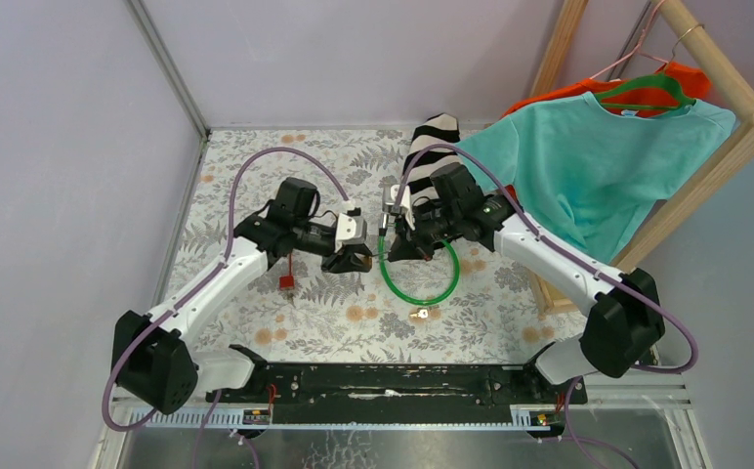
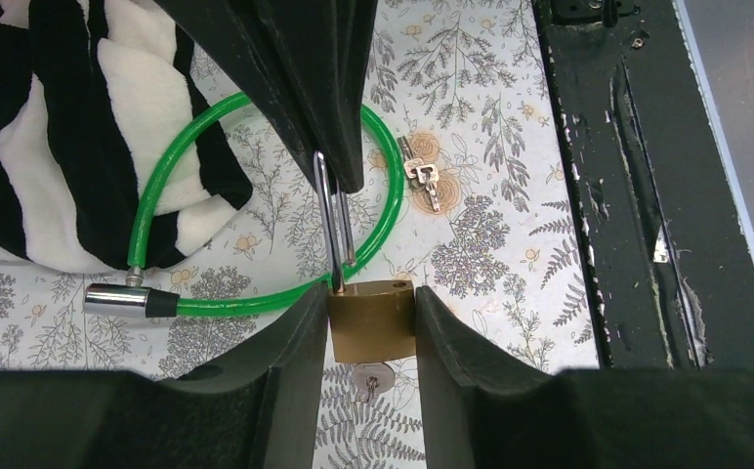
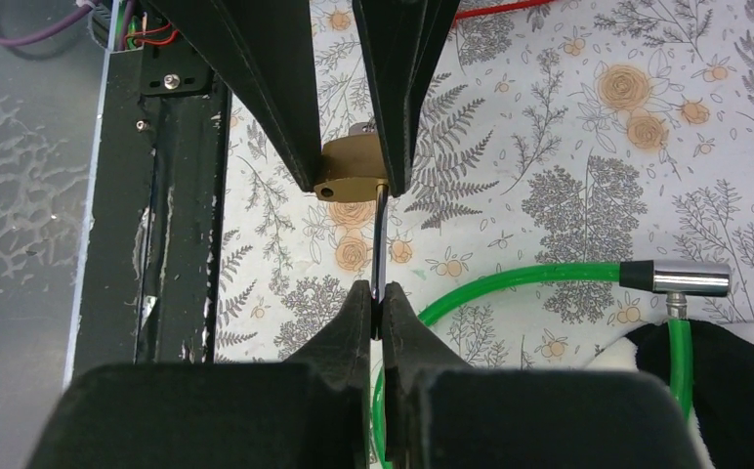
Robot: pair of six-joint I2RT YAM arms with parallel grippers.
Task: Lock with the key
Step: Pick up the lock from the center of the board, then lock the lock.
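Task partway: the left gripper (image 2: 373, 311) clamps the brass padlock (image 2: 373, 332), apparently held off the surface (image 2: 490, 244), and the right gripper (image 3: 377, 311) pinches its shackle (image 3: 380, 234). The shackle looks raised, so closing and key-turning seemingly remain. Count: one padlock, one inserted key (image 2: 368, 383), one spare key bunch (image 2: 420, 181), one green cable (image 2: 246, 303).

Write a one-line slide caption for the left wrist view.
Left gripper clamps the brass padlock while the right gripper pinches its shackle; green cable and spare keys lie on the table.
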